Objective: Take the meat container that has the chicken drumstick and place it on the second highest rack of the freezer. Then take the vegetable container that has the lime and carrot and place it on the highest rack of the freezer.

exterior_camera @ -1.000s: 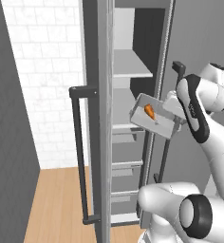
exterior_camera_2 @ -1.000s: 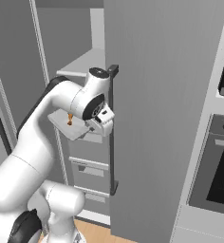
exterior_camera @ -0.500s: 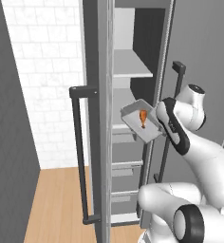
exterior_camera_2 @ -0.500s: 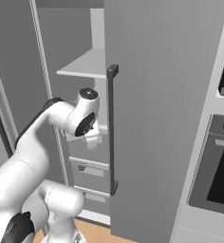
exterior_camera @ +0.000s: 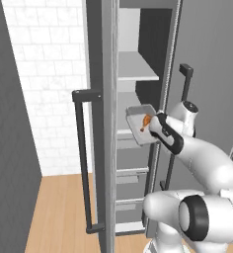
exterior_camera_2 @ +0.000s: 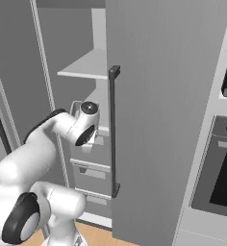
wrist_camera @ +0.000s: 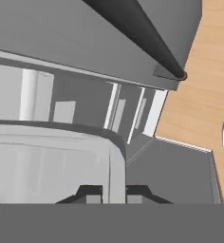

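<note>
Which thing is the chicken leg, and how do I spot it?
Find the tall grey freezer with its door swung open. At the lower shelf, the white arm holds a pale grey tray. The chicken drumstick is the small orange-brown piece inside, the only colourful thing there.

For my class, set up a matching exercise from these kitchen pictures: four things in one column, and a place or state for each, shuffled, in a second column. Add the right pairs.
Things:
1. chicken drumstick
2. meat container
3. highest rack
4. oven

Places or states:
A. bare shelf board above the container
B. lying inside the container
C. right of the freezer door
D. held by the gripper at the lower shelf

Pairs: 1-B, 2-D, 3-A, 4-C
</note>
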